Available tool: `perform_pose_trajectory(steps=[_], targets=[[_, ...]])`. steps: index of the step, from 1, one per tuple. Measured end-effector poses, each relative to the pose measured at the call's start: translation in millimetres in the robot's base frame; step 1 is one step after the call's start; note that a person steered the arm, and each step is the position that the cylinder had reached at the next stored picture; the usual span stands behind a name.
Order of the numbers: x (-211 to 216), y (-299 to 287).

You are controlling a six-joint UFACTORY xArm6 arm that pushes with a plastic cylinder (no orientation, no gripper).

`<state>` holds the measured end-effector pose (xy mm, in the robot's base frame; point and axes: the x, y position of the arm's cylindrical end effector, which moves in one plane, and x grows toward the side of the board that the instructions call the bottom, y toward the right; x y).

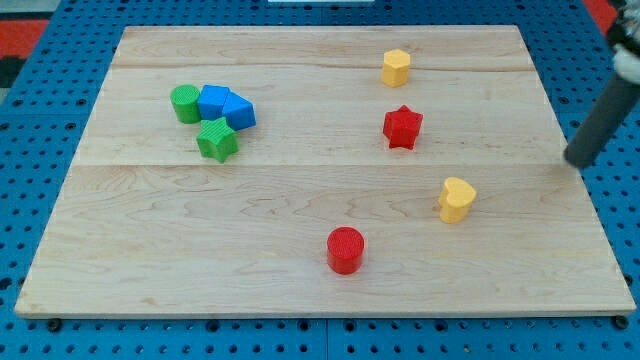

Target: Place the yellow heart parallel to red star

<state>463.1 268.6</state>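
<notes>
Bare board separates my tip point(572, 160) from yellow heart point(456, 198) — nothing between.

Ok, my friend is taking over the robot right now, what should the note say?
My tip is at the board's right edge, touching no block, to the right of and a little above the yellow heart.
The yellow heart sits below and to the right of the red star, apart from it.
A yellow hexagon block stands above the star; a red cylinder is near the bottom.
Done: nothing visible yet.
Left: probably push the heart up the board until it is level with the star.
</notes>
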Motion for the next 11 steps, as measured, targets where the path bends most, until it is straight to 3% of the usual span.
perform_pose_trajectory(steps=[1, 3, 4, 7, 8, 10, 11], targets=[[62.9, -43.5], [77.7, -145.9], [34.6, -123.9], [-21.9, -84.3], [-37.6, -84.5], [-35.0, -29.4], [-50.2, -39.0]])
